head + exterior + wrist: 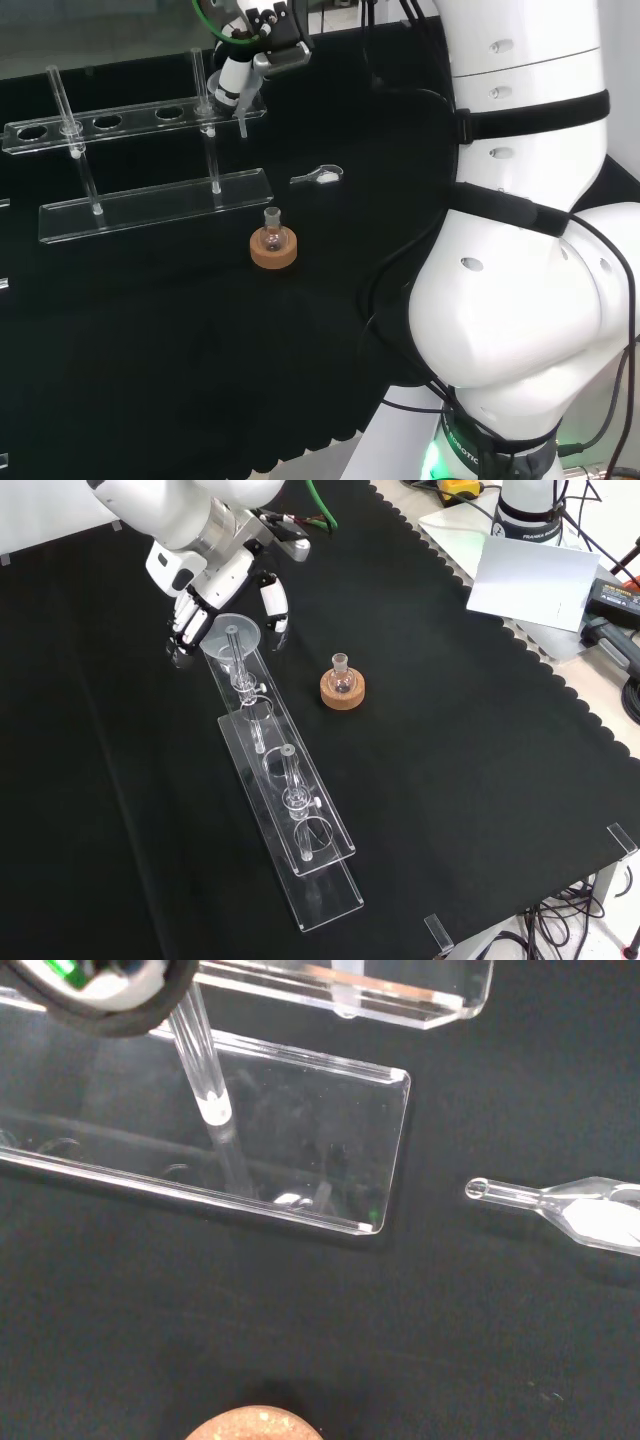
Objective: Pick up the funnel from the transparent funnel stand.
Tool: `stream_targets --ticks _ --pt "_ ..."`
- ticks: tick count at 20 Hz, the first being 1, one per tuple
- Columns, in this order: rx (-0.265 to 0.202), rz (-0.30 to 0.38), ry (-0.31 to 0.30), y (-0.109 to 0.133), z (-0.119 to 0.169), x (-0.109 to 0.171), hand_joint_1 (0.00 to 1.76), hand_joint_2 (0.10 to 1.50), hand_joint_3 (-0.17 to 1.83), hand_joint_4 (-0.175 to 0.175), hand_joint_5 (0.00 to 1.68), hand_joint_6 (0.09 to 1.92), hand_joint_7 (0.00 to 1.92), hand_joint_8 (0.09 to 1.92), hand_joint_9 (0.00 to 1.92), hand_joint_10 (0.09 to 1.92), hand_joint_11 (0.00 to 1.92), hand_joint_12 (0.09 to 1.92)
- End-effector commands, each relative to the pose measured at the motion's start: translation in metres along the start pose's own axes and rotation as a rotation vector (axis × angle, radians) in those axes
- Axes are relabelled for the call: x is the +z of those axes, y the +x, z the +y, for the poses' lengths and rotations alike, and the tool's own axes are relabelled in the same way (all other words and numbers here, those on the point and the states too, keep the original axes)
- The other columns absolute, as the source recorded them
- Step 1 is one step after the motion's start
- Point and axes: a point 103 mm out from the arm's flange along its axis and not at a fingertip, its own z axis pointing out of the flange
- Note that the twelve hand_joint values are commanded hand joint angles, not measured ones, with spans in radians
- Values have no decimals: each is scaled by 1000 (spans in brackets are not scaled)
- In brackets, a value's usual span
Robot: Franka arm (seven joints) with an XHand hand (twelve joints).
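- Sitting at the far end of the funnel stand (300, 820) in the front view: a clear funnel (232, 633), round mouth upward, thin stem dropping straight through the end hole of the upper plate.
- Looks nearly colourless, marked mainly by its pale circular rim and the bright line of the stem; in the head view seen as a small cone (240, 112) with the stem tip poking below the plate's right end.
- Gathered round that funnel: the hand (205, 595), black and white, fingers curved down on either side of the rim with the thumb (276, 605) on the right in the front view; cannot tell whether any pad actually touches the glass.
- Built of two long clear plates, one above the other on thin posts, with a row of round holes in the upper one; standing on the black tabletop (480, 760).
- Carrying a clear upright tube farther along the rack, nearer the camera in the front view.
- Resting just beside the stand in a cork ring (343, 689): a small round flask (342, 678), neck upright.
- Lying flat on the cloth near the stand's end in the wrist view: a small clear spoon-like piece (570, 1205), apart from everything else.
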Motion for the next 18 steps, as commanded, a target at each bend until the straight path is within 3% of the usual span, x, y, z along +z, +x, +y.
stream_targets --ticks 1,6,9,12,17,18 --pt "-2 -27 -15 1 -2 4 745 587 506 39 183 87 43 574 373 738 480 1462" --pt "31 -63 -50 0 -5 1 763 609 522 21 367 87 234 607 524 617 544 1412" --pt "74 -92 -127 0 -10 -3 772 661 519 19 525 87 385 608 623 563 602 1367" --pt "67 -133 -206 -2 -22 -17 788 721 509 31 740 172 500 610 708 528 668 1312" --pt "57 -164 -245 -5 -46 -49 799 758 500 37 815 245 561 604 771 499 709 1277" --pt "75 -172 -244 -6 -51 -54 800 760 500 36 817 249 564 605 778 499 712 1276"
